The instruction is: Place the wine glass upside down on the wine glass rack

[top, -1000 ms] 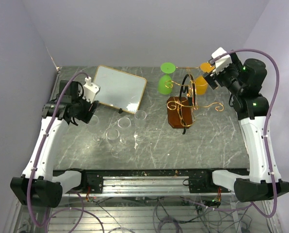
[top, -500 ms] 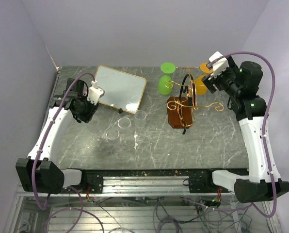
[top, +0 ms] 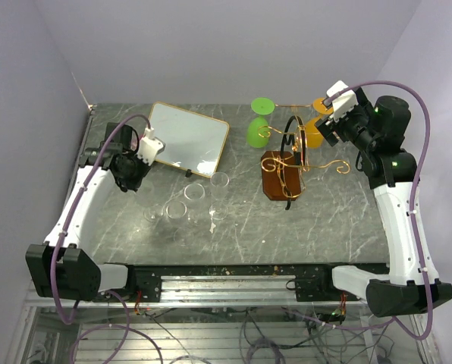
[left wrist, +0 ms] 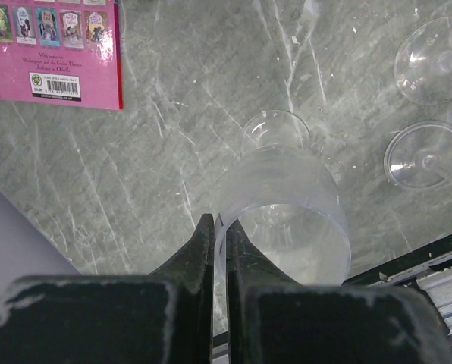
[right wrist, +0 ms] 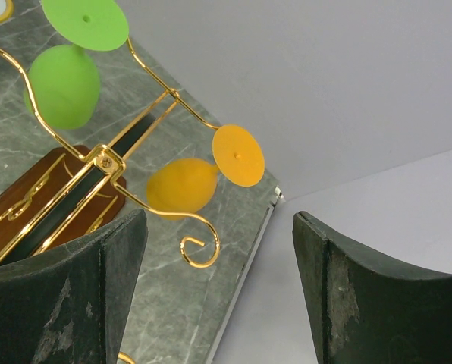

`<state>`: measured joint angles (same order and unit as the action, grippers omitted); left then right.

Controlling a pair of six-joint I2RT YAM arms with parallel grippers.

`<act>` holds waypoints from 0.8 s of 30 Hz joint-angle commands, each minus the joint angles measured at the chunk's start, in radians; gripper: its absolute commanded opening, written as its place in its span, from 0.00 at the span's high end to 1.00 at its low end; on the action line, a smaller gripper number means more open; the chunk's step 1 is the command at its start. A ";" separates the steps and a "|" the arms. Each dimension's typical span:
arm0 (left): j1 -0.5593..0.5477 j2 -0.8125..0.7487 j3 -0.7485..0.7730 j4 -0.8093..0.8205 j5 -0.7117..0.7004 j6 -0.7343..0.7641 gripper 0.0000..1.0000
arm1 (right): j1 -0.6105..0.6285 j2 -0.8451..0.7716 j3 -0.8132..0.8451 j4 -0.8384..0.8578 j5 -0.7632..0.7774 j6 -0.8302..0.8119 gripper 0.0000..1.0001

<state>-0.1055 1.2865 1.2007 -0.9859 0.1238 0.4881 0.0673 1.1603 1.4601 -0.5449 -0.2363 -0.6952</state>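
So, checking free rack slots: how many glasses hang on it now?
2. A green glass hangs upside down on the wine glass rack's back-left arm; an orange glass on its back-right arm. None seems hidden.

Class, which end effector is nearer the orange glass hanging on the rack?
Right. The right end effector hovers open just beside the orange glass; the left end effector is far across the table, shut on a clear glass at its rim.
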 commanded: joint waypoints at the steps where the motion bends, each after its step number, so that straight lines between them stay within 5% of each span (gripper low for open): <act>1: 0.007 -0.066 0.027 -0.019 -0.026 0.035 0.93 | 0.003 -0.003 0.012 -0.004 0.003 0.005 0.23; 12: 0.007 -0.209 0.231 0.041 -0.112 0.053 0.93 | 0.002 0.009 0.046 -0.005 0.051 0.034 0.20; 18: 0.007 -0.228 0.343 0.172 0.038 -0.051 0.93 | 0.002 0.028 0.083 0.005 0.124 0.119 0.18; 24: 0.007 -0.209 0.456 0.310 0.197 -0.178 0.93 | 0.001 0.017 0.106 -0.012 -0.039 0.153 0.18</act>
<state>-0.1051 1.0733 1.5665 -0.8600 0.1696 0.4316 0.0669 1.1908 1.5280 -0.5518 -0.1745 -0.5919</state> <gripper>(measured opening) 0.099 0.815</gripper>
